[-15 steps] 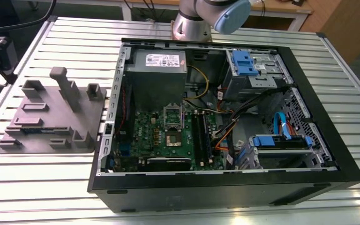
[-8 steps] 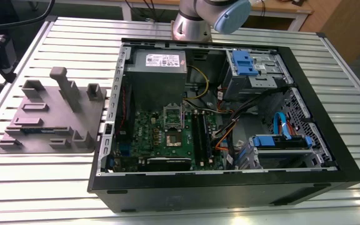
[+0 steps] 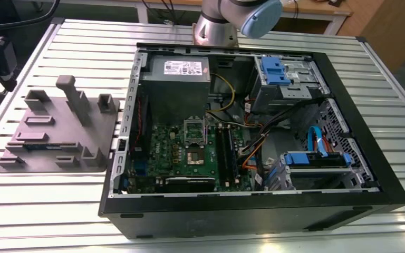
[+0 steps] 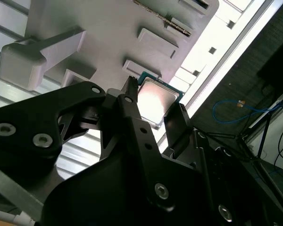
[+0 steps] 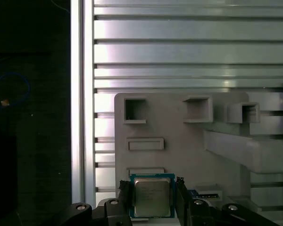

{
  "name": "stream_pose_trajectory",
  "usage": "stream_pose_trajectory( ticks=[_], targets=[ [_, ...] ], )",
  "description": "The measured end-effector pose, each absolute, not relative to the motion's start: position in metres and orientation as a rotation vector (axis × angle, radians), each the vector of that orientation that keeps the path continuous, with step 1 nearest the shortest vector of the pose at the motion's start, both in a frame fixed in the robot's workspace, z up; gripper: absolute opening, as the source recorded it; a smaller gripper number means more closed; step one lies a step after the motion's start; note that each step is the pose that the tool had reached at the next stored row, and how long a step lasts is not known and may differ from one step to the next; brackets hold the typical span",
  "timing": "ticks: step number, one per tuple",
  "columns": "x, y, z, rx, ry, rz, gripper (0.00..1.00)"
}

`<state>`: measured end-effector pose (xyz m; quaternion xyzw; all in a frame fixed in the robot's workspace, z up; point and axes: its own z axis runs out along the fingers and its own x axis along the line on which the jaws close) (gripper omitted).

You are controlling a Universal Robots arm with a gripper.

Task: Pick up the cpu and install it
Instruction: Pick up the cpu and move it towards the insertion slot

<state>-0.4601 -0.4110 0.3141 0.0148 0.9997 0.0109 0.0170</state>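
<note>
**A:** State of the hand?

**B:** Black two-fingered hand (image 5: 152, 200), clenched on the small flat square cpu (image 5: 152, 196) with a shiny silver-grey metal top and a green-blue rim. One black finger (image 5: 124, 200) presses against each of two opposite edges. The second wrist view shows the same grip: hand (image 4: 154, 101), cpu (image 4: 156, 98).

**A:** Where is the cpu?

**B:** Between the fingertips, in the air near the edge of the light grey moulded plastic tray (image 5: 179, 155). It hangs clear of the tray.

**A:** Surroundings?

**B:** The tray lies on a ribbed aluminium surface (image 3: 48, 211). An open black computer case (image 3: 259, 211) stands just beside the tray, on the exterior view's right. A green motherboard (image 3: 164, 153) lies flat inside the case, with a grey power-supply box (image 3: 177, 71) next to it.
</note>
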Motion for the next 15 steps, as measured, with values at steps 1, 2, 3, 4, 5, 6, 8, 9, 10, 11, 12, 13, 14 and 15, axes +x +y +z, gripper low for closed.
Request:
stream_pose_trajectory(
  ticks=[1,2,3,4,5,6,8,9,10,11,12,13,14,15],
  targets=[
    [-0.4601,-0.4110,0.3146,0.046,3.107,0.034,0.47],
    [-0.4600,-0.4110,0.3152,0.046,3.107,0.034,0.47],
    [-0.4600,-0.4110,0.3157,0.046,3.107,0.034,0.47],
    [-0.4600,-0.4110,0.3163,0.046,3.107,0.034,0.47],
    [-0.4601,-0.4110,0.3168,0.046,3.107,0.034,0.47],
    [-0.4601,-0.4110,0.3173,0.046,3.107,0.034,0.47],
    [-0.4601,-0.4110,0.3185,0.046,3.107,0.034,0.47],
    [-0.4601,-0.4110,0.3189,0.046,3.107,0.034,0.47],
    [-0.4601,-0.4110,0.3195,0.046,3.107,0.034,0.47],
    [-0.4601,-0.4109,0.3201,0.046,3.107,0.034,0.47],
    [-0.4601,-0.4110,0.3206,0.046,3.107,0.034,0.47],
    [-0.4601,-0.4110,0.3211,0.046,3.107,0.034,0.47],
    [-0.4601,-0.4109,0.3217,0.046,3.107,0.034,0.47],
    [-0.4601,-0.4109,0.3222,0.046,3.107,0.034,0.47]
  ],
)
